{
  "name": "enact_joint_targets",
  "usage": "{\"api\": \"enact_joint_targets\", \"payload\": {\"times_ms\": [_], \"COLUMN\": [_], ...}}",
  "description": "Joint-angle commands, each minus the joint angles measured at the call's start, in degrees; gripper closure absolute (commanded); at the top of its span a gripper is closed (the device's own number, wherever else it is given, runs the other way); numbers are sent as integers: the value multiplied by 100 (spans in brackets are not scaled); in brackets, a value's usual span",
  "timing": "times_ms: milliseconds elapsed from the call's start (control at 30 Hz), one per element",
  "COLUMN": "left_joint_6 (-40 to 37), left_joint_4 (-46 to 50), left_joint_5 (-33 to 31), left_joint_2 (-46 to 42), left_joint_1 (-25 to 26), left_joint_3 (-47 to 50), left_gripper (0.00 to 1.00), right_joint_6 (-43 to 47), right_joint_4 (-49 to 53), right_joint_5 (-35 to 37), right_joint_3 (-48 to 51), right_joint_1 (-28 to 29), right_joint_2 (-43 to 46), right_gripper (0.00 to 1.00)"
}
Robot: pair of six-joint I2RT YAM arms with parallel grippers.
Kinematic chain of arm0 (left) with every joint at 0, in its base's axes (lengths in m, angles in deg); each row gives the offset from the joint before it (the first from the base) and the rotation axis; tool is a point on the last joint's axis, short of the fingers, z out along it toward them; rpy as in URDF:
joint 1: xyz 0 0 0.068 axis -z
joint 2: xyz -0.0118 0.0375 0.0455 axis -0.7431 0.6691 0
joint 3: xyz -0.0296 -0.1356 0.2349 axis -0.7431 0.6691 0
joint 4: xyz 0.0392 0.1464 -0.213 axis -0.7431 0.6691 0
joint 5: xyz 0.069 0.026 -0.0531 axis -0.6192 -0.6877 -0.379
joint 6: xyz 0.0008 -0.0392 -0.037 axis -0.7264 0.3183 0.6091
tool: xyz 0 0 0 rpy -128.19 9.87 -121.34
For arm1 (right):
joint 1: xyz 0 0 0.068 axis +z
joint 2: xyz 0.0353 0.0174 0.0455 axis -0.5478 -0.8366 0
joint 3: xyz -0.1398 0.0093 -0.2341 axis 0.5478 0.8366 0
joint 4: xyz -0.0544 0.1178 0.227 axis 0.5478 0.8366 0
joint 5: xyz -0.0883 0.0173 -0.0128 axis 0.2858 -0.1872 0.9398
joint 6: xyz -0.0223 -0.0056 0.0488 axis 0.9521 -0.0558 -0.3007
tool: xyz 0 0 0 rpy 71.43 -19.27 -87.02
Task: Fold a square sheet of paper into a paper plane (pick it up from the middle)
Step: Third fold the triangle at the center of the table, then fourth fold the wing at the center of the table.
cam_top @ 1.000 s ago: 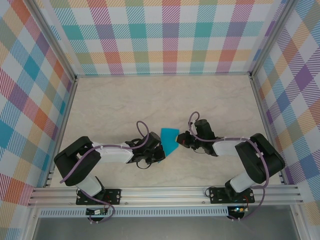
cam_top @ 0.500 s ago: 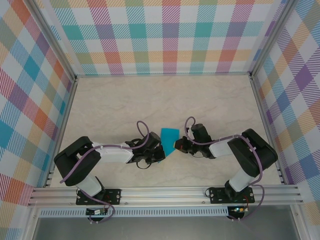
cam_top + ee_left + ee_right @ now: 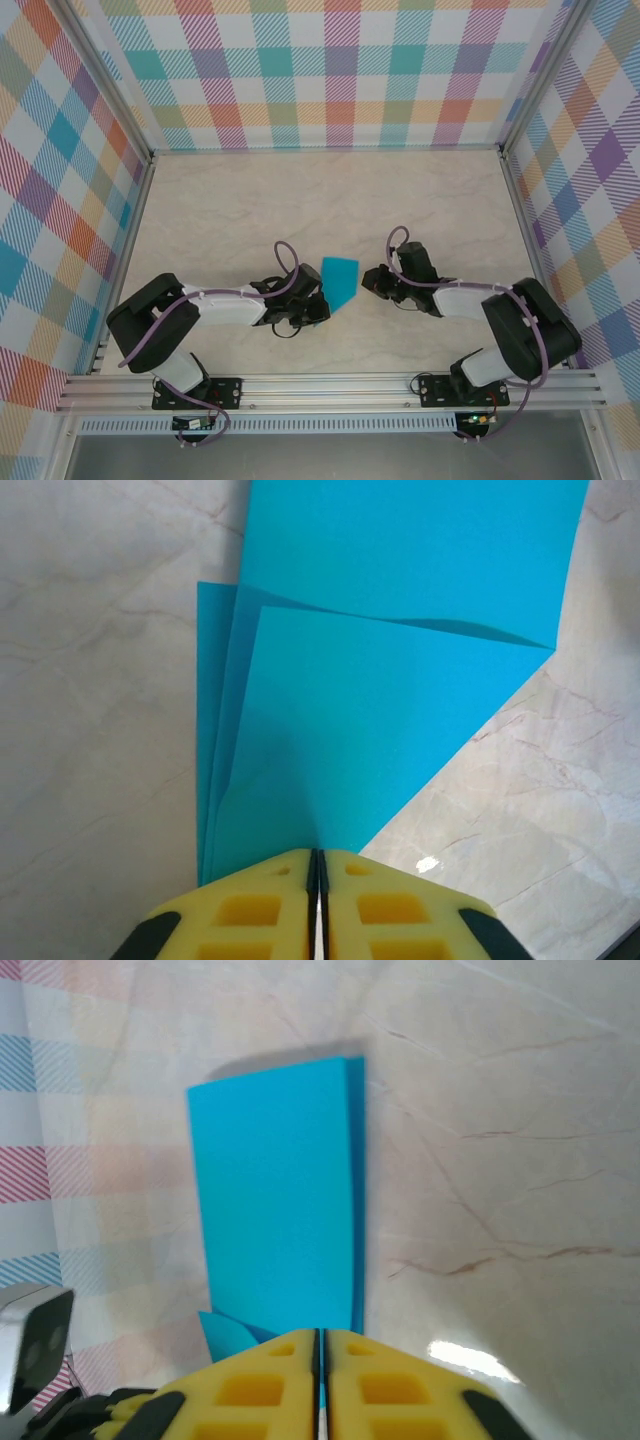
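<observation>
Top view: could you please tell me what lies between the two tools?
The folded blue paper lies on the table between the left tool and right tool, clearest in the top view.

Top view bright, evenly lit, sharp; soft short shadows under arms on table [image 3: 250, 200]. Left wrist view crisp, small glare spot on marble, near right. Right wrist view softer: plaid wall [image 3: 40, 1160] blurred, glare patch near right, faint shadow beyond far edge of square sheet of paper [image 3: 275, 1190], perhaps from overhead light.
</observation>
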Motion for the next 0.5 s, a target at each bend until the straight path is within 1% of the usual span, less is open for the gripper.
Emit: {"api": "enact_joint_targets", "payload": {"times_ms": [0, 100, 167, 267, 467], "left_joint_6": [-359, -600, -670, -689, -759], "left_joint_4": [689, 1072, 1256, 1236, 983], "left_joint_5": [-26, -314, -494, -472, -188], "left_joint_2": [-372, -618, -647, -559, -292], "left_joint_1": [-37, -61, -150, -366, -569], "left_joint_3": [-398, -728, -845, -839, -903], "left_gripper": [85, 79, 78, 79, 79], "right_joint_6": [191, 254, 227, 119, -124], "right_joint_4": [1040, 1391, 1362, 1212, 929], "right_joint_5": [196, 32, -249, -475, -463], "right_joint_3": [-108, -114, -101, -88, -151], "right_joint_1": [-13, -10, 4, 94, 263], "right_joint_2": [505, 774, 759, 572, 250], "right_gripper": [80, 69, 62, 58, 56]}}
